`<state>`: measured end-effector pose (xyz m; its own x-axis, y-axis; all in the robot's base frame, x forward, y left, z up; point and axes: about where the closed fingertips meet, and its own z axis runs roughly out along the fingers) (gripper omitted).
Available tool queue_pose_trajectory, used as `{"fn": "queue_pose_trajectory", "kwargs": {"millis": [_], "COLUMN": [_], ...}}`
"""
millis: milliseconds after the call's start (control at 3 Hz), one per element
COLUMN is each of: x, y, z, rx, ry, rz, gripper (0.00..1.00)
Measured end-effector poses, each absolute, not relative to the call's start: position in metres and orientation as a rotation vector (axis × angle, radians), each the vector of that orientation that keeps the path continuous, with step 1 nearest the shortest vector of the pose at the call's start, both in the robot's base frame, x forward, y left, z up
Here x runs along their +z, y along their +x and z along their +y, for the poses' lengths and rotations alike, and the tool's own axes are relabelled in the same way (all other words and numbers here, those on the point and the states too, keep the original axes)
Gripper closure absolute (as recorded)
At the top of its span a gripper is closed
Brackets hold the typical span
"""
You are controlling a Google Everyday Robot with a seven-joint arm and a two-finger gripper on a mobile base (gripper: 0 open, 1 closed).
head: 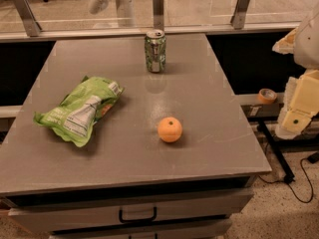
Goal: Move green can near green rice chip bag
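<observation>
The green can (155, 51) stands upright at the back middle of the grey table (209, 148), with its silver top and pull tab showing. The green rice chip bag (79, 109) lies crinkled on the left side of the table, its white label panel facing up. The can is well apart from the bag, behind it and to its right. My gripper (298, 106), cream-coloured, hangs at the right edge of the view, off the table's right side and far from the can. It holds nothing that I can see.
An orange (170, 129) sits on the table right of centre, in front of the can. A rail with metal posts (242, 6) runs behind the table. An orange tape roll (267, 95) lies on a ledge to the right. Drawers (137, 215) sit below the front edge.
</observation>
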<state>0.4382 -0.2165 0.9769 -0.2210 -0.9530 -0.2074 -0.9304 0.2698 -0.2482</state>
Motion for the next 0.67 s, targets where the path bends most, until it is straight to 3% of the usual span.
{"fn": "queue_pose_trajectory", "kwargs": {"millis": [667], "x": [0.976], "y": [0.457], "z": [-0.207], "rx": [-0.052], "ry": [-1.701], "rz": [2.169], "gripper": [0.00]}}
